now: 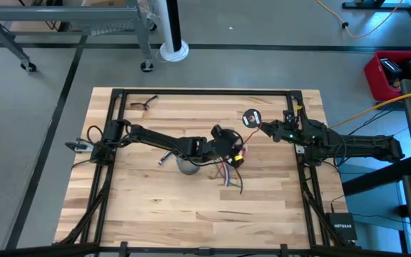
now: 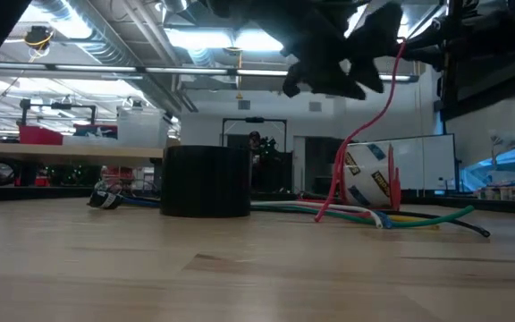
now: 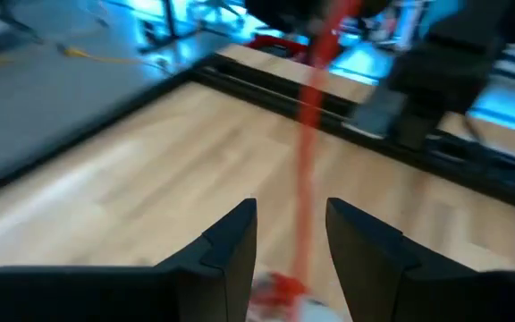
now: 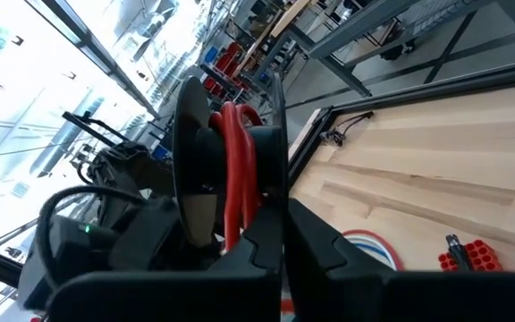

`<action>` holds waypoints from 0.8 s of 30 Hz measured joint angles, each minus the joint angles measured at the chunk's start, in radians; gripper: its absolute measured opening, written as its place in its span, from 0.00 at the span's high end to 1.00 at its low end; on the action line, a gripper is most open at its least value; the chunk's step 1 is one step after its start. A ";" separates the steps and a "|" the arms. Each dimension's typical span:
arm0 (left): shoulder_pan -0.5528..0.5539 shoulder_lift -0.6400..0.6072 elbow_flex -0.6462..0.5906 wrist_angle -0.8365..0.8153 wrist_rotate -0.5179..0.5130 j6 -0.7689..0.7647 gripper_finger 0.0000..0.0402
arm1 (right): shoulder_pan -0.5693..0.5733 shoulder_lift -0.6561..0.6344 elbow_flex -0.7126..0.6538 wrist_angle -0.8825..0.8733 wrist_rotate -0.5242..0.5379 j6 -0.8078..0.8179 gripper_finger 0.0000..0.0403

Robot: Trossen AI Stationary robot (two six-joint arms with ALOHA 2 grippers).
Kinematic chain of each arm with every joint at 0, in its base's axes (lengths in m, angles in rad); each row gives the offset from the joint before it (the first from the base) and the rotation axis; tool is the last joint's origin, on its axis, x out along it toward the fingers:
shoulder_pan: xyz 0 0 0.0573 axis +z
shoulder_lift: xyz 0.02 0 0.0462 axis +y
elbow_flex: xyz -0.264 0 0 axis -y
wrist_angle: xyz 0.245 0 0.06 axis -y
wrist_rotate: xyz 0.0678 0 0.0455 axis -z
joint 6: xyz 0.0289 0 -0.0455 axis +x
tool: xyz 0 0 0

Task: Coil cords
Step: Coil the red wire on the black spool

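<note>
We see one wooden table (image 1: 191,207) with a dark frame round its edges, and two arms over it. The left arm reaches from the left edge to the middle; the right arm comes in from the right edge near the far corner.

One black spool (image 4: 226,170) sits clenched in the right gripper (image 1: 262,125), its flat discs level, with several turns of red wire (image 4: 232,174) wound round its hub. From the spool this one red wire (image 2: 365,134) runs in a long line down toward the table's middle, slanting from the far right to the near left. There it passes between the two fingers (image 3: 231,246) of the left gripper (image 1: 232,146), which stand apart on either side of it; we cannot tell whether they touch it.

Below the left gripper lies a small bundle of loose cords (image 2: 401,217), green, white and yellow among them, stretched flat along the table. One dark round tape roll (image 2: 206,182) stands just beside them. A pair of glasses (image 1: 143,103) lies near the far left corner.

The near half of the table lies open.
</note>
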 joint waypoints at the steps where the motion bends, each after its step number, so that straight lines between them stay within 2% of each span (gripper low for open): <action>1: -0.003 0.000 0.000 0.003 0.025 -0.013 0.68 | 0.000 0.000 0.000 0.000 0.000 0.000 0.99; 4: -0.004 0.016 0.000 0.033 0.123 -0.055 0.68 | 0.000 0.000 0.000 0.001 0.000 0.000 0.99; 6: 0.002 0.032 0.000 0.044 0.148 -0.089 0.68 | 0.000 0.000 0.000 0.002 0.000 -0.001 0.99; 16: 0.036 0.066 -0.001 0.042 0.137 -0.099 0.68 | 0.000 0.000 0.000 0.005 0.000 0.000 0.99; 24: 0.007 0.064 -0.001 0.104 0.127 0.009 0.68 | 0.000 0.000 0.000 0.005 0.000 -0.001 0.99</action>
